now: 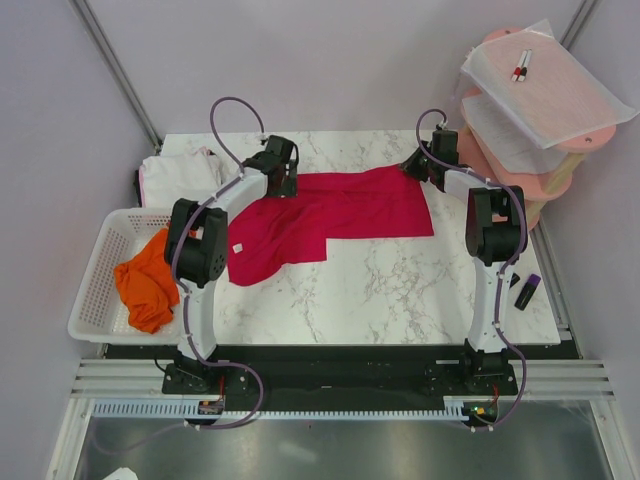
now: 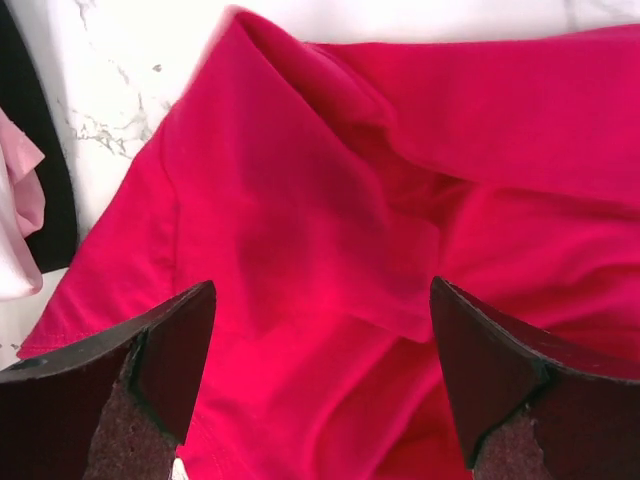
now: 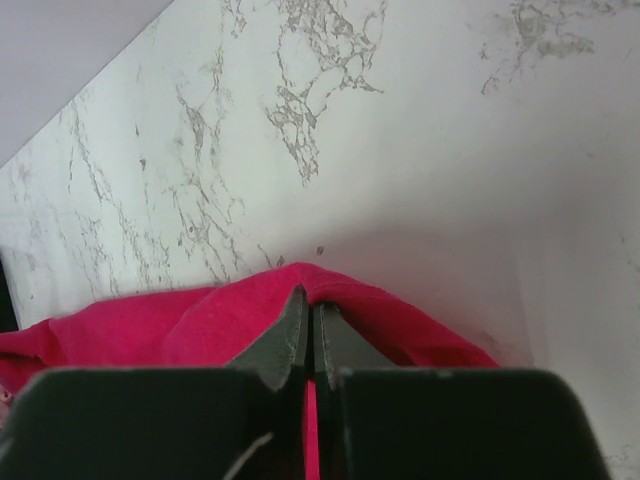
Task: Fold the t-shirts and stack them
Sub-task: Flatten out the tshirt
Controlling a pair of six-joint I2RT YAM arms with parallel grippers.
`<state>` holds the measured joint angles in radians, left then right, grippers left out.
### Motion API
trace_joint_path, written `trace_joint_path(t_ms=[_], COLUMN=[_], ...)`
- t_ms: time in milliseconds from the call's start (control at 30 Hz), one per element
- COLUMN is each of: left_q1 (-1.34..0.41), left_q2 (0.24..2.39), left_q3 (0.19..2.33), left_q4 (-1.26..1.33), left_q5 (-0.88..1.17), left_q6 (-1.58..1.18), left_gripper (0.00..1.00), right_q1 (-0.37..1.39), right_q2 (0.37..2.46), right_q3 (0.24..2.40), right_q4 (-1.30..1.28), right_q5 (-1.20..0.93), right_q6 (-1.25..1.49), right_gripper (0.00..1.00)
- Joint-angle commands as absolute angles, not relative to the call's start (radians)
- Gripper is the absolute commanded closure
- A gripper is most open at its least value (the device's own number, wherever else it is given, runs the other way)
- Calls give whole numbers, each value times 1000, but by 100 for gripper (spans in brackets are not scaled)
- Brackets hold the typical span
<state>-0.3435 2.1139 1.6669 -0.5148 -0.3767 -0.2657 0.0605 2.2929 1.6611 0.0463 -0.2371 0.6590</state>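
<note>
Red t-shirt [image 1: 340,212] lies spread across the far-middle of the tabletop [image 1: 400,285], rumpled, w/ its near-left part bulging toward my left arm. My right claw [image 3: 310,305] is clenched on the shirt's far-right corner: a pinch of red cloth sits btw the tips, drawn up into a small peak over the marble. My left claw [image 2: 320,300] is released, jaws wide apart, hovering over the shirt's far-left end. Folds & a seam show below it, nothing gripped. White t-shirt [image 1: 178,175] sits at the far-left corner, just left of the red one; can't tell if they touch. Orange t-shirt [image 1: 145,285] is bunched in the white mesh basket [image 1: 95,275] at the left edge, reaching its near-right rim. Far right, on the tabletop: pink tiered stand [image 1: 570,140] w/ translucent sheets [image 1: 545,85] on top.
</note>
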Motion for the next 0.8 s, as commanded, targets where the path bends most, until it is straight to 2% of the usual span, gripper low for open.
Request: trace_joint_path(t_ms=[0, 200, 400, 500, 533, 567, 600, 633, 667, 700, 733, 767], left_q1=[-371, -394, -394, -394, -394, -393, -393, -393, -390, -387, -380, -377], left_q2=[2056, 2059, 2132, 2164, 2177, 2186, 2207, 2213, 2218, 2218, 2217, 2214], left_q3=[1654, 1626, 1680, 1726, 1739, 1768, 1782, 1793, 1805, 1807, 1809, 1806], left_q4=[-465, -466, -463, -463, -466, -468, -475, -488, -492, -492, -495, -494], left_q5=[-431, -449, -483, -499, -497, -495, -500, -511, -521, -523, -525, -528], left_q6=[-298, -310, -322, -305, -296, -278, -273, -273, -272, -275, -278, -281], left_gripper=[5, 6, 12, 29, 46, 55, 66, 89, 95, 98, 98, 98], right_q1=[57, 55, 55, 54, 54, 52, 51, 45, 44, 41, 38, 35], right_q2=[2292, 2292, 2283, 2270, 2267, 2264, 2264, 2261, 2255, 2249, 2241, 2218], right_q3=[1652, 1644, 1637, 1626, 1625, 1620, 1620, 1620, 1617, 1611, 1605, 1582], right_q4=[94, 103, 104, 104, 104, 106, 109, 109, 110, 109, 110, 110], right_q5=[-264, -271, -287, -288, -288, -298, -302, -310, -314, -311, -308, -304], right_q6=[664, 669, 667, 660, 657, 650, 649, 646, 643, 640, 637, 634], right_gripper=[96, 96, 95, 92, 90, 87, 79, 74, 69, 48, 46, 37])
